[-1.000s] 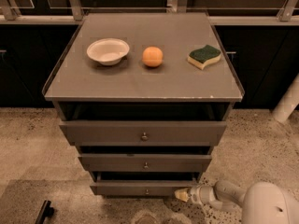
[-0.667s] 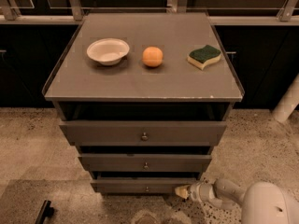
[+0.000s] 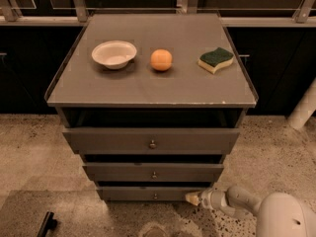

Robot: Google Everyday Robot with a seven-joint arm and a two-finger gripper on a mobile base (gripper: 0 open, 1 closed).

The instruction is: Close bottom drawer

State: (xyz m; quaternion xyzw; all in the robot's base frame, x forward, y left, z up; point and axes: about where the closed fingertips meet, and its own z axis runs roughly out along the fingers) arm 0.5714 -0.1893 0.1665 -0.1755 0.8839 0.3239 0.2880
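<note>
- Slim grey-brown bottom drawer (image 3: pixel 133 193) with flat front and tiny round centre knob (image 3: pixel 155 196): lowest of three, seemingly a little way out.
- Tan-tipped gripper (image 3: pixel 193 198) on white arm, low right, apparently touching that front's right end; closed; nothing visibly held.
- Best pushed straight inward, contact shifted toward the knob, square to the front, to avoid skewing or slipping off the edge.

On the desk (image 3: pixel 148 89) a bowl (image 3: pixel 114 54) lies left, an orange (image 3: pixel 161 60) centre and a sponge (image 3: pixel 216 59) right, while below its front edge the top drawer (image 3: pixel 123 141), middle drawer (image 3: pixel 123 172) and bottom drawer (image 3: pixel 133 194) stack downward, with the gripper (image 3: pixel 192 198) at the bottom drawer's right end.
</note>
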